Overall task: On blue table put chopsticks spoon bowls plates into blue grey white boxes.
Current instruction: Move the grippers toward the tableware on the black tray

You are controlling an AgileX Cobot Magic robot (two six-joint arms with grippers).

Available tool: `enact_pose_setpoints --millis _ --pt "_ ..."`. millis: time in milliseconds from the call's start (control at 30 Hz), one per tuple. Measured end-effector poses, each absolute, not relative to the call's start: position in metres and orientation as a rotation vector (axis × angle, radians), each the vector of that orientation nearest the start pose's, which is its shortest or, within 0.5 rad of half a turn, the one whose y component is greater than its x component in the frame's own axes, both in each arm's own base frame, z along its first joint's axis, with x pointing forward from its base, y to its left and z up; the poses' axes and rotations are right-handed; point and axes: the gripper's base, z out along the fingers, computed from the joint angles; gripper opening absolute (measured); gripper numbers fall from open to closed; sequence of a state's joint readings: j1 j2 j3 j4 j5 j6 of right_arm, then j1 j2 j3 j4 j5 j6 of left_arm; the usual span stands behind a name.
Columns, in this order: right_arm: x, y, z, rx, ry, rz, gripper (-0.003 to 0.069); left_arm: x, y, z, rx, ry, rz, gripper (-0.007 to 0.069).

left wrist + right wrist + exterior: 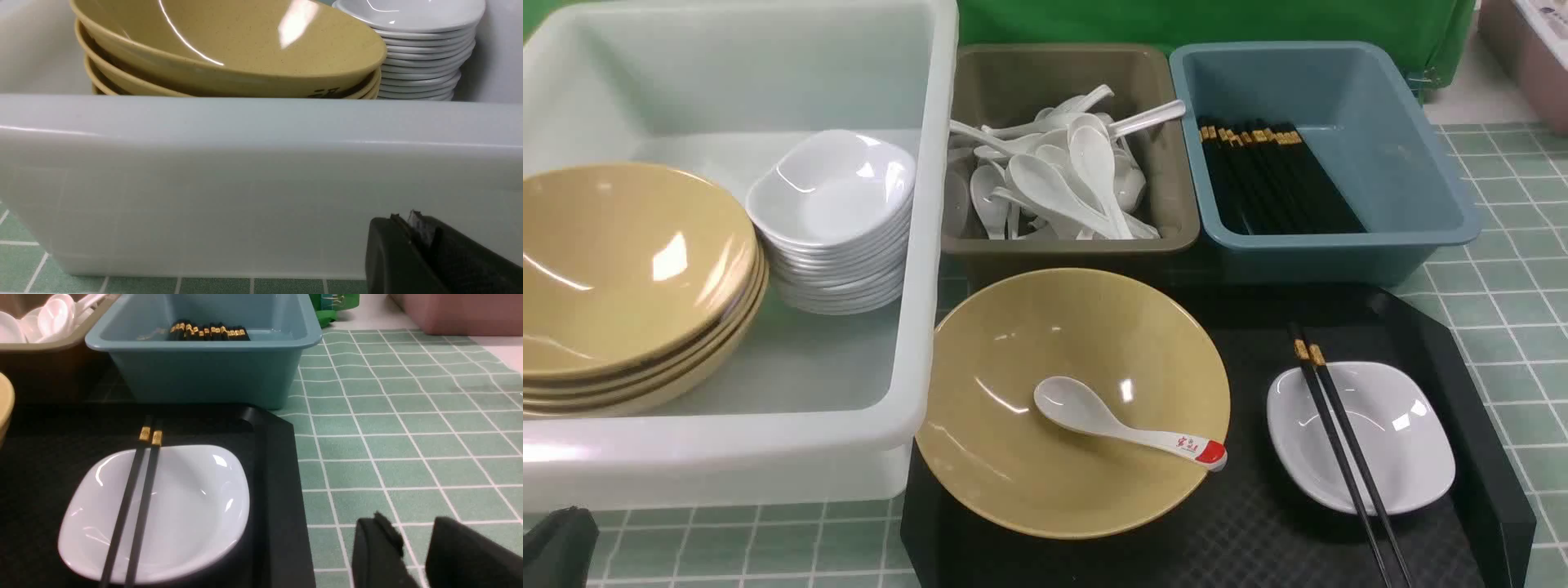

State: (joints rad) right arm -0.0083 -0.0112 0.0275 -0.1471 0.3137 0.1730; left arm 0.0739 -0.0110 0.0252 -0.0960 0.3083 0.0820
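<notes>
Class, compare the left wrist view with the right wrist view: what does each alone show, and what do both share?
Only the left wrist view: the white tub holding tan bowls in a stack beside stacked plates. Only the right wrist view: the blue box with stored chopsticks, loose chopsticks lying across a single plate on the black tray, and a corner of the grey box with spoons. Both: the green tiled table and a dark gripper tip, the left gripper in one, the right gripper in the other.
</notes>
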Motion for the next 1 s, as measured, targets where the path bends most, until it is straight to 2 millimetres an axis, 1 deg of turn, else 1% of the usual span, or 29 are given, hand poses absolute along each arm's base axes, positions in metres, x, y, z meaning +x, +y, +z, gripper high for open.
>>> enact_pose_setpoints --millis 1000 --pt "0.054 -0.0046 0.1765 0.07 1.809 -0.023 0.0237 0.0541 0.0018 0.1775 -0.043 1.805 0.036 0.0001"
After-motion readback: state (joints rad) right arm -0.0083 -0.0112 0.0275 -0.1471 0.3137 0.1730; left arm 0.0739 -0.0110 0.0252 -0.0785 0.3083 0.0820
